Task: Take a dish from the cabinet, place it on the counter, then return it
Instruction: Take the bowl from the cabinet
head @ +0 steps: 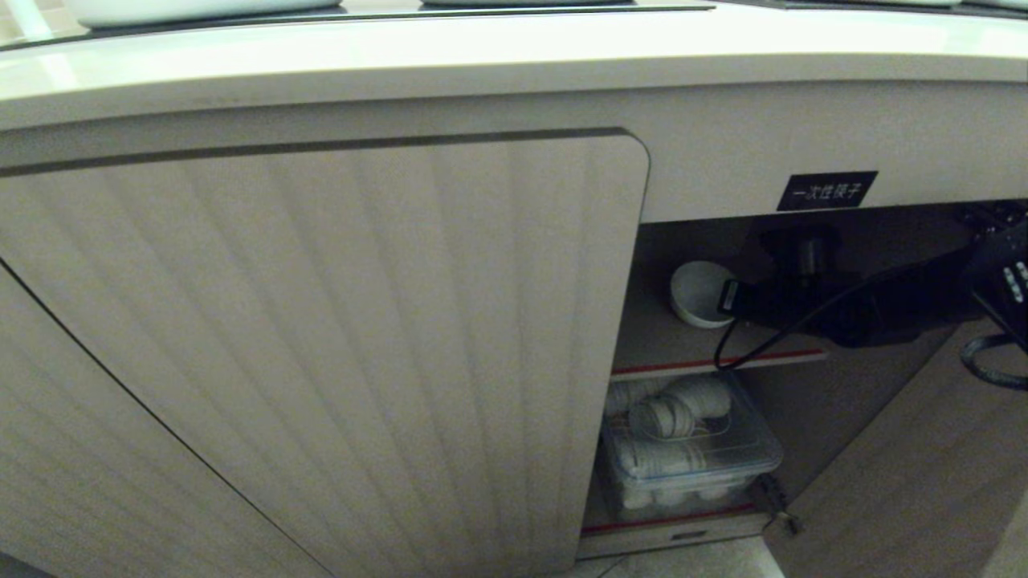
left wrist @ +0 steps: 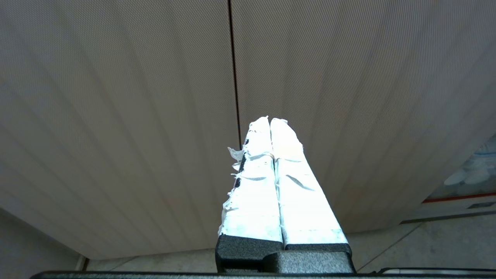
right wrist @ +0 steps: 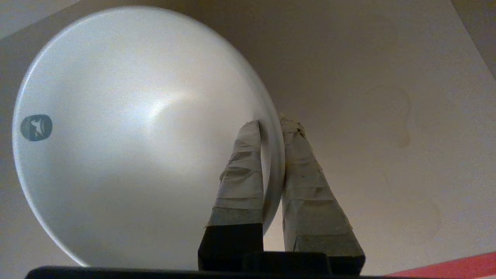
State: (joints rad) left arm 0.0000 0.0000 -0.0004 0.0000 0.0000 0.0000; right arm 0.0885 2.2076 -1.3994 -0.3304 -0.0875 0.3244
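Pinching dish [right wrist: 128,135] rim — taped fingers [right wrist: 240,170].

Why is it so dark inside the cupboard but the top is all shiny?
Head view: the counter catches bright glare, while the open cabinet sits in shadow, so the right arm looks black. Right wrist view: dim, with a soft shine on the bowl. Left wrist view: taped fingers glow white.

door [head: 321,345] blocks left | right bay open | upper shelf [head: 723,361] roomy
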